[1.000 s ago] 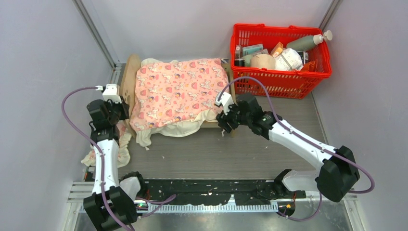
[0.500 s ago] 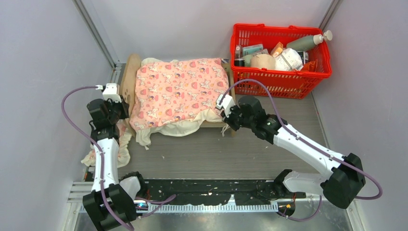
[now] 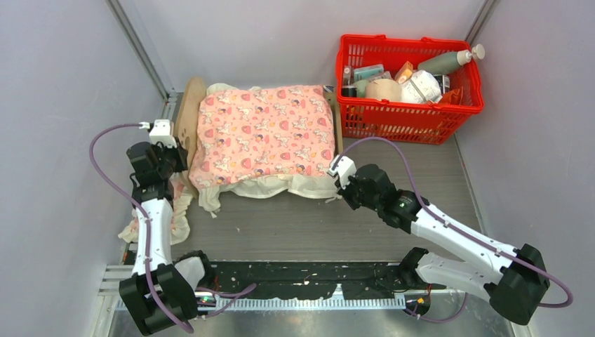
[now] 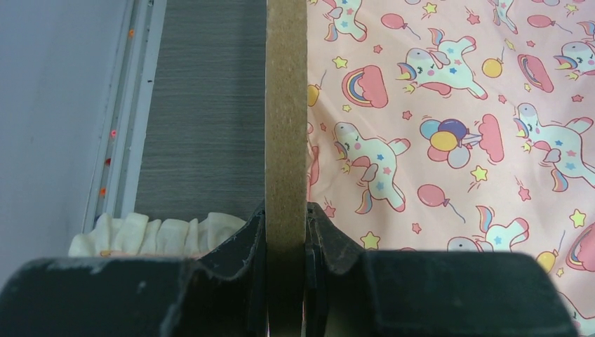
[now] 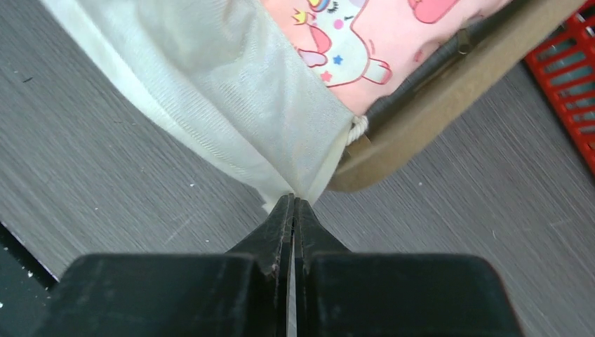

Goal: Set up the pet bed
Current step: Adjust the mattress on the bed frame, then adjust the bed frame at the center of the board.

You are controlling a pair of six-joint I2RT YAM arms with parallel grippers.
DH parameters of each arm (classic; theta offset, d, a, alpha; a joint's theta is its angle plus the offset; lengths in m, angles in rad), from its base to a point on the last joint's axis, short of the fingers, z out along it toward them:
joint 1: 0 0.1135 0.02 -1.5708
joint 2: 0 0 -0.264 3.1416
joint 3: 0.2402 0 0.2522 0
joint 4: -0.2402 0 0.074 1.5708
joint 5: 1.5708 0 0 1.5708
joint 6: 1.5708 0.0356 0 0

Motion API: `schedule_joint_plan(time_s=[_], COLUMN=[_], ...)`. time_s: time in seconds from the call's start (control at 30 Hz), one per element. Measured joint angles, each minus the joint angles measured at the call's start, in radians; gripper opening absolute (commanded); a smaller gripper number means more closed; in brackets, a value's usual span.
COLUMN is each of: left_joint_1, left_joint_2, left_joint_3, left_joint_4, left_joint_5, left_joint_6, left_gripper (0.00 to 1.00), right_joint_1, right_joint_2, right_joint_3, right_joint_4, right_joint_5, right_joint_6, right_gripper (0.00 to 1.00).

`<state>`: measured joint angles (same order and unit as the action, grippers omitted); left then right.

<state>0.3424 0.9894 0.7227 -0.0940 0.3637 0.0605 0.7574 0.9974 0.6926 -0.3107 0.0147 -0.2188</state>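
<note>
The pet bed stands at the back of the table, its plywood headboard (image 3: 188, 112) at the left. A pink patterned blanket (image 3: 263, 133) with a cream frill covers it and hides the mattress. My left gripper (image 3: 172, 151) is shut on the headboard's top edge (image 4: 286, 105), with one finger on either side (image 4: 286, 225). My right gripper (image 3: 335, 175) is at the bed's near right corner. In the right wrist view it (image 5: 294, 203) is shut on the cream frill (image 5: 231, 91), just off the frame's foot end (image 5: 449, 91).
A red basket (image 3: 410, 77) full of bottles and packets stands right of the bed, close to its foot. Frilled cream cloth (image 3: 151, 225) lies on the table by the left arm, below the headboard. Grey walls close in on both sides.
My right gripper shut on the blanket's frill and drew back toward the near right, spreading that corner over the bed's foot. The left gripper kept its hold on the headboard.
</note>
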Motion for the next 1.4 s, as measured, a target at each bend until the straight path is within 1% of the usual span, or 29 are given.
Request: schedule_joint_plan(time_s=[0.27,0.33,0.37,0.4,0.43,0.47,0.5,0.53,0.57,0.63,0.7,0.77,0.83,0.97,1.13,1.3,1.33,1.37,1.4], left_joint_1=[0.000,0.000,0.000,0.000,0.000,0.000,0.000,0.000,0.000,0.000,-0.005,-0.017,-0.043,-0.097,-0.137,-0.150,-0.151,-0.151,-0.151], left_joint_2=[0.061,0.067,0.068,0.069,0.069,0.071,0.073,0.074,0.074,0.074,0.065,0.043,0.017,-0.021,-0.002,0.067,0.080,0.092,0.107], left_joint_3=[0.041,0.042,0.042,0.042,0.042,0.042,0.042,0.042,0.042,0.043,0.056,0.086,0.143,0.231,0.234,0.222,0.222,0.222,0.223], left_joint_4=[0.008,0.014,0.016,0.017,0.018,0.021,0.025,0.027,0.030,0.039,0.059,0.078,0.075,0.076,0.029,-0.008,-0.013,-0.015,-0.018], left_joint_5=[0.004,0.005,0.006,0.006,0.007,0.007,0.008,0.008,0.007,0.008,0.018,0.009,-0.029,-0.109,-0.197,-0.233,-0.236,-0.237,-0.237], left_joint_6=[0.000,0.000,0.000,0.001,0.001,0.002,0.002,0.001,0.000,-0.011,-0.045,-0.078,-0.090,-0.068,0.006,0.067,0.078,0.085,0.098], left_gripper=[0.00,0.00,0.00,0.00,0.03,0.12,0.20,0.25,0.30,0.38,0.50,0.56,0.57,0.55,0.55,0.53,0.51,0.46,0.36], right_joint_1=[0.026,0.027,0.027,0.027,0.027,0.027,0.027,0.027,0.028,0.029,0.029,0.029,0.025,-0.006,-0.036,-0.046,-0.046,-0.047,-0.047], right_joint_2=[-0.097,-0.117,-0.121,-0.122,-0.122,-0.122,-0.122,-0.122,-0.122,-0.122,-0.122,-0.104,-0.064,0.088,0.235,0.265,0.264,0.264,0.263], right_joint_3=[-0.072,-0.099,-0.106,-0.107,-0.107,-0.106,-0.103,-0.097,-0.084,-0.039,0.014,0.075,0.122,0.203,0.231,0.235,0.235,0.236,0.237], right_joint_4=[0.049,0.069,0.072,0.074,0.071,0.058,0.038,0.022,-0.006,-0.039,-0.042,-0.032,-0.014,0.027,0.033,0.033,0.033,0.033,0.033], right_joint_5=[0.132,0.145,0.151,0.156,0.161,0.167,0.172,0.176,0.185,0.210,0.247,0.304,0.349,0.388,0.393,0.382,0.380,0.378,0.374], right_joint_6=[0.129,0.151,0.162,0.171,0.184,0.199,0.216,0.236,0.258,0.306,0.348,0.386,0.409,0.438,0.471,0.489,0.490,0.490,0.490], right_gripper=[0.05,0.10,0.19,0.24,0.37,0.43,0.53,0.57,0.65,0.72,0.77,0.79,0.80,0.80,0.80,0.80,0.80,0.80,0.80])
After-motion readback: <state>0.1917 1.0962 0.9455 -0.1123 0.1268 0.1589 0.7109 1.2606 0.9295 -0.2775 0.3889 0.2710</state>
